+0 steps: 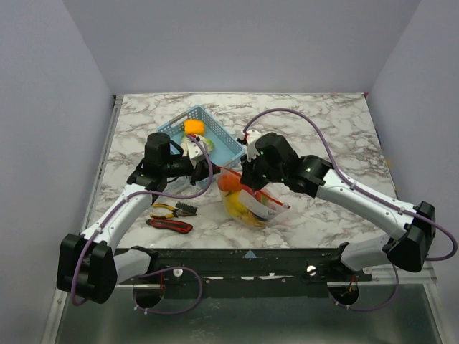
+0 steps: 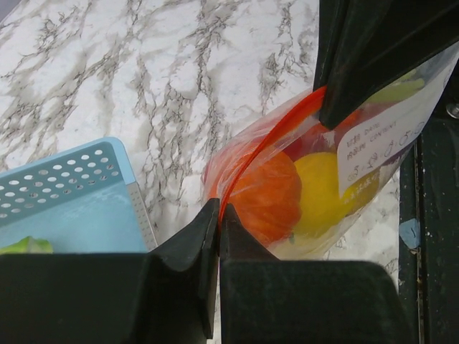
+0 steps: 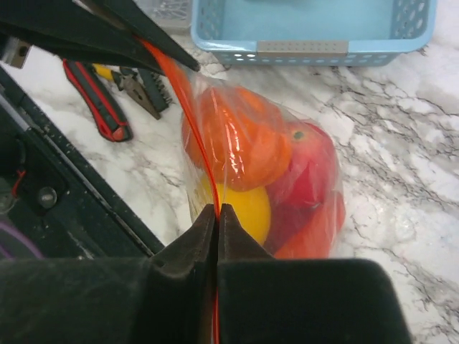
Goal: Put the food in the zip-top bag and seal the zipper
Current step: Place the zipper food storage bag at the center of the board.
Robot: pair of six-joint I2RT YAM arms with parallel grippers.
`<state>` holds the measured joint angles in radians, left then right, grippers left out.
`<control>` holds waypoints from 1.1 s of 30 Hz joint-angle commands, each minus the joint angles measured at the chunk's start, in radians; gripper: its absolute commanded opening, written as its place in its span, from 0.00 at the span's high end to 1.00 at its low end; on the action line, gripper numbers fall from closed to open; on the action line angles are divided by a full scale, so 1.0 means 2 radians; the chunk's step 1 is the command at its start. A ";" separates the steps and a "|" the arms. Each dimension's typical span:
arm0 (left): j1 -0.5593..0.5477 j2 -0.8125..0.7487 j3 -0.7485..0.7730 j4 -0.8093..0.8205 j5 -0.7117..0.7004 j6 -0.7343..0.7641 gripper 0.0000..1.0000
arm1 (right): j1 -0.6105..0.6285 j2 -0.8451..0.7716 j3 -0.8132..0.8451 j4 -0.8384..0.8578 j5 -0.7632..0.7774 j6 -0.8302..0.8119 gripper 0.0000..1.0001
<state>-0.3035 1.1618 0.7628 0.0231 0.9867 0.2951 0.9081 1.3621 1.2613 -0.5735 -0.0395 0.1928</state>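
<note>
The zip-top bag (image 1: 252, 208) hangs over the marble table (image 1: 323, 129), lifted by its mouth, holding orange (image 3: 244, 143), red (image 3: 310, 172) and yellow (image 3: 251, 209) food. Its orange-red zipper (image 3: 192, 122) runs stretched between both grippers. My left gripper (image 2: 219, 209) is shut on one end of the zipper (image 2: 251, 154), beside the orange food (image 2: 269, 195). My right gripper (image 3: 217, 209) is shut on the zipper further along. In the top view the left gripper (image 1: 211, 172) and right gripper (image 1: 249, 179) are a short way apart along the zipper. Some food (image 1: 193, 127) lies in the blue basket (image 1: 222, 147).
The blue lattice basket (image 3: 308, 32) stands just behind the bag. Yellow-handled pliers (image 1: 171, 217) lie on the table left of the bag, near the front edge. The black front rail (image 1: 251, 261) runs close below the bag.
</note>
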 commanded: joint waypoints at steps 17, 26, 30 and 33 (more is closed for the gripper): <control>-0.004 -0.101 -0.014 0.121 -0.224 -0.143 0.02 | -0.035 -0.108 -0.003 -0.181 0.498 0.192 0.99; -0.004 -0.128 0.016 0.064 -0.428 -0.212 0.02 | -0.153 -0.108 -0.008 -0.201 0.575 0.082 0.99; -0.004 -0.139 0.026 0.024 -0.460 -0.212 0.02 | -0.153 -0.054 -0.008 -0.187 0.505 0.098 1.00; -0.004 -0.152 0.018 0.026 -0.465 -0.220 0.02 | -0.153 -0.011 -0.008 -0.147 0.404 0.119 0.99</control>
<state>-0.3099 0.8989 0.7845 0.1223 0.1646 -0.1009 0.5999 1.2518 1.2537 -0.9550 0.9668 0.4015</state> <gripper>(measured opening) 0.981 0.009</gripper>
